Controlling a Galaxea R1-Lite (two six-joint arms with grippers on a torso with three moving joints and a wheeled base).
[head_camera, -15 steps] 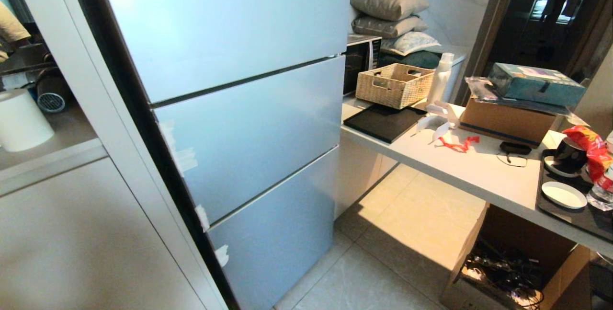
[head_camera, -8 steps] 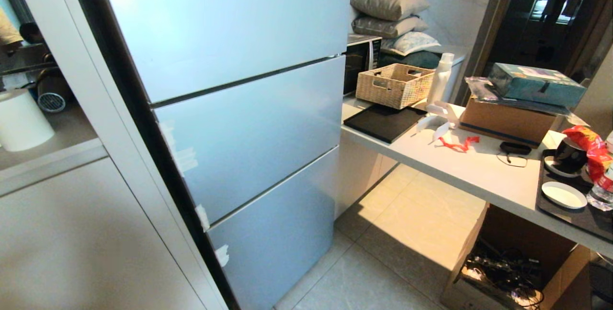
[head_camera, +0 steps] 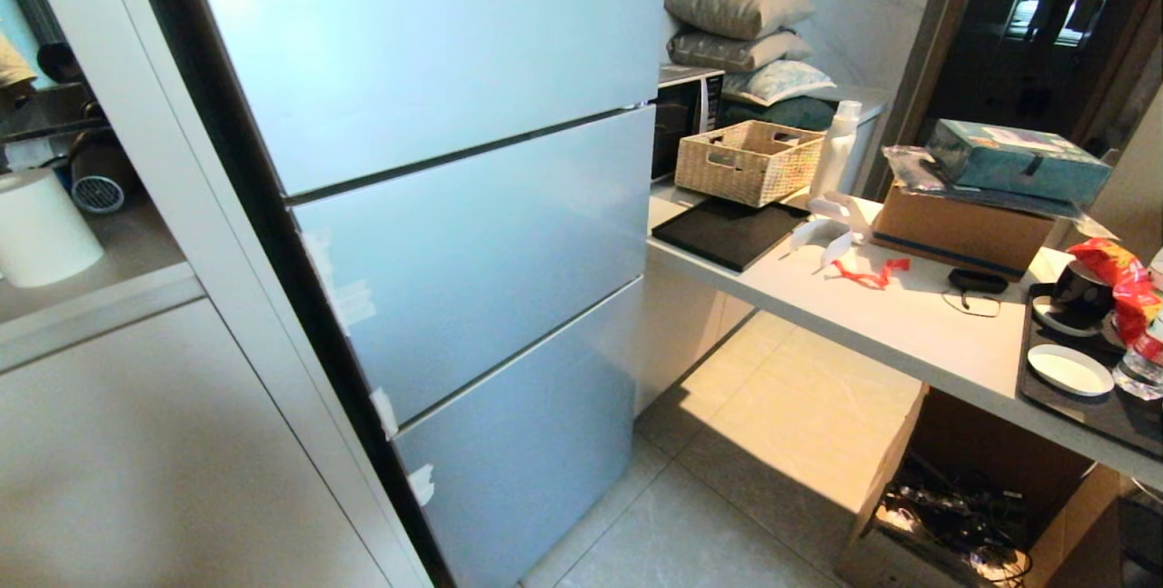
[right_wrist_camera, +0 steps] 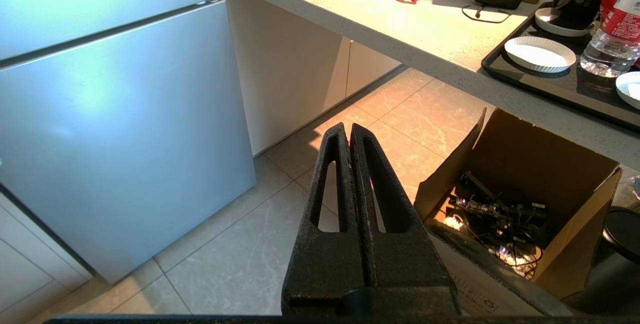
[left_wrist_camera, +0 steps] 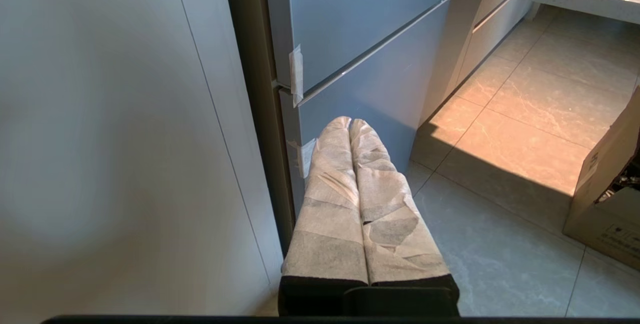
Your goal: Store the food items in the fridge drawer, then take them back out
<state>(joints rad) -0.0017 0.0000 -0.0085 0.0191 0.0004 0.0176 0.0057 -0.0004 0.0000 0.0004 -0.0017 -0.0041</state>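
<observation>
Nothing moved since earlier, both grippers (left_wrist_camera: 350, 122) (right_wrist_camera: 347, 127) closed and empty, cardboard box (right_wrist_camera: 520, 164) holding cables (right_wrist_camera: 500, 214), fridge (head_camera: 436, 161) shut.

A closed silver-blue fridge (head_camera: 454, 234) stands beside a cluttered grey counter (head_camera: 872, 315) over sunlit floor tiles (head_camera: 772, 443).

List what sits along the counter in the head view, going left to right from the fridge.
Fridge → wicker basket → white bottle → cardboard box with a teal box on top → red snack bag.
</observation>
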